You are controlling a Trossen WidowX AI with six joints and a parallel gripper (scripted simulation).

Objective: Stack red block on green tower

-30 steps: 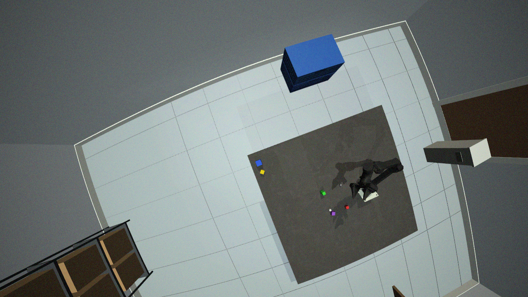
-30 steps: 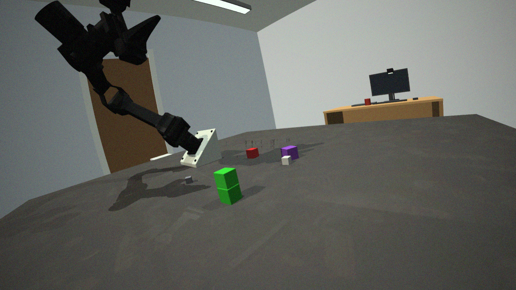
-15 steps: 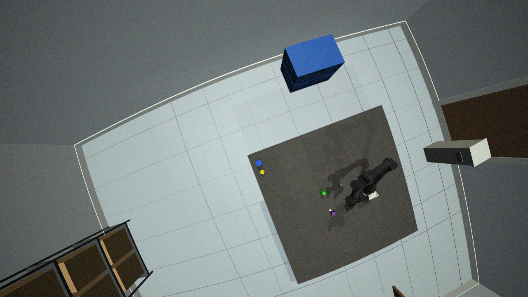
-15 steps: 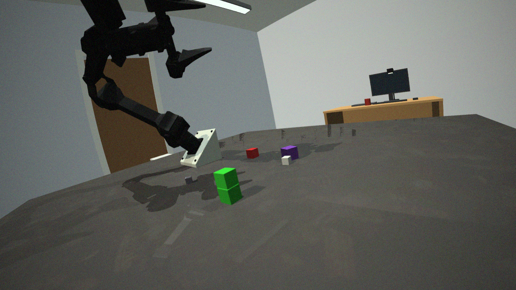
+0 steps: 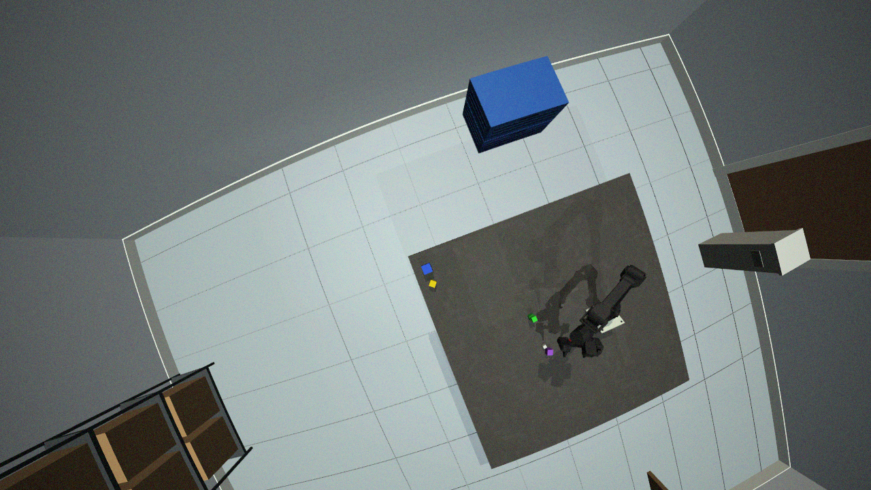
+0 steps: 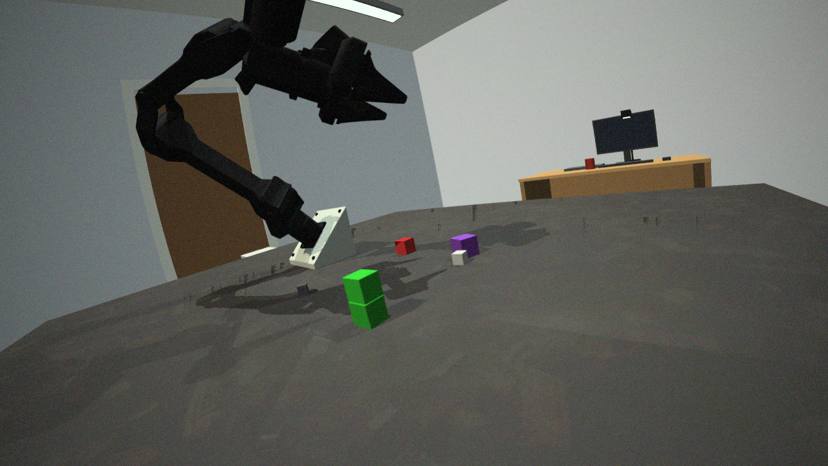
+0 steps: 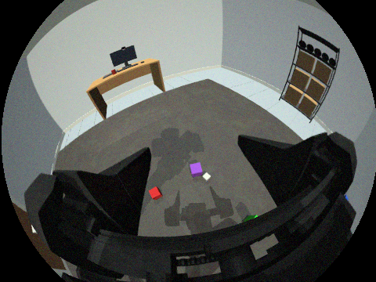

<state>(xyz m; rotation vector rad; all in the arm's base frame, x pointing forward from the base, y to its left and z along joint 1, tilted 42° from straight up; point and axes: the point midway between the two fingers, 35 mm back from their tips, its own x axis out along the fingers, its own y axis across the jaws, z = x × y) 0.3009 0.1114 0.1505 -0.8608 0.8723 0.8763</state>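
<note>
Jaws spread wide, high above red block (image 6: 404,245).

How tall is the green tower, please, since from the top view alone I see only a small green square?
Observer: In the exterior view the green tower is two blocks high and stands upright.
Operator: Thank you. Where is the red block, as the arm nearly covers it here?
Observer: The red block lies on the table, apart from the purple block and from the tower.
Operator: And how high is the gripper?
Observer: The gripper hangs well above the table, open and empty.
</note>
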